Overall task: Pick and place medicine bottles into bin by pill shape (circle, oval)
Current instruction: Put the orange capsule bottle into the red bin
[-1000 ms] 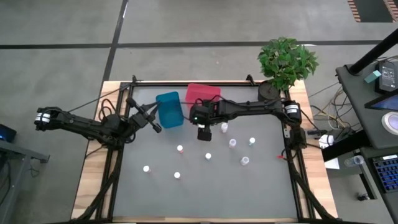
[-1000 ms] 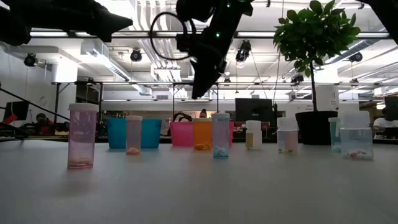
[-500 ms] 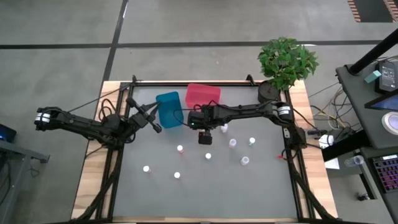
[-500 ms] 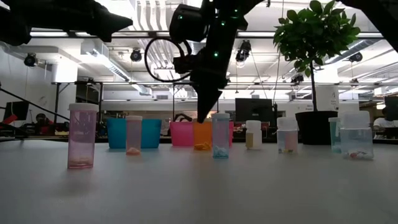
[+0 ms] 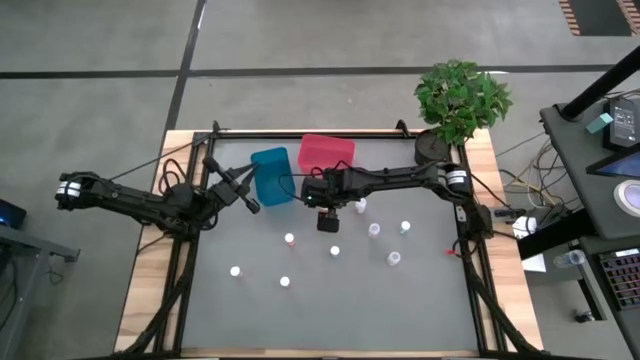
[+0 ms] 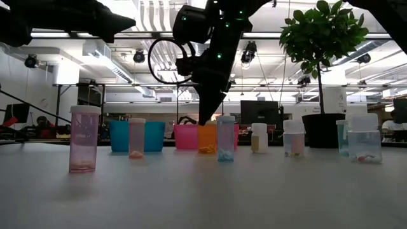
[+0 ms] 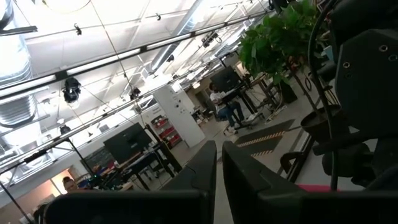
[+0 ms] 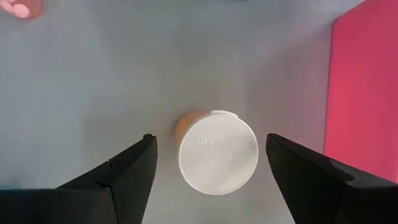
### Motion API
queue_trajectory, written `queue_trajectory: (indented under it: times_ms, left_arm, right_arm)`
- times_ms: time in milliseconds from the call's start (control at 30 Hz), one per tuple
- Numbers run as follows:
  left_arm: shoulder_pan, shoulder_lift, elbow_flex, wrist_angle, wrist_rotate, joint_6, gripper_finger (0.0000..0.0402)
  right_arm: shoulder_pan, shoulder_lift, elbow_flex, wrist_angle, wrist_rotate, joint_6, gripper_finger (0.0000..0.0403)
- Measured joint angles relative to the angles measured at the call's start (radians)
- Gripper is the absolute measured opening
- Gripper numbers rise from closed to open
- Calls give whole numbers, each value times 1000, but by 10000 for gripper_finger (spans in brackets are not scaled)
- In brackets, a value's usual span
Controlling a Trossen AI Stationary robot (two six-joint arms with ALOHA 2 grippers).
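The orange bottle (image 8: 214, 149) stands upright on the gray table (image 5: 330, 300), white cap up, just beside the pink bin (image 5: 327, 151). Raised letters on the cap are too faint to read. The right gripper (image 8: 211, 165) hangs above it, fingers wide apart, holding nothing. The left gripper (image 7: 219, 165) is closed tight, empty, beside the blue bin (image 5: 271, 176).

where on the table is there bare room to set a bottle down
Free: the table's whole near strip below the bottles, and the left side under the blue bin. Crowded: the middle and right, where bottles scatter beneath the pink bin.
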Motion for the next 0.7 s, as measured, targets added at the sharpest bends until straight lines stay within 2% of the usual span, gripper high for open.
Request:
queue_trajectory:
  times_ms: [433,700]
  left_arm:
    - [0,0,0,0,0,-1,10]
    - [0,0,0,0,0,-4,10]
  right_arm:
    - [-5,1,-65,71,0,-1,283]
    - [-6,1,-65,70,0,-1,220]
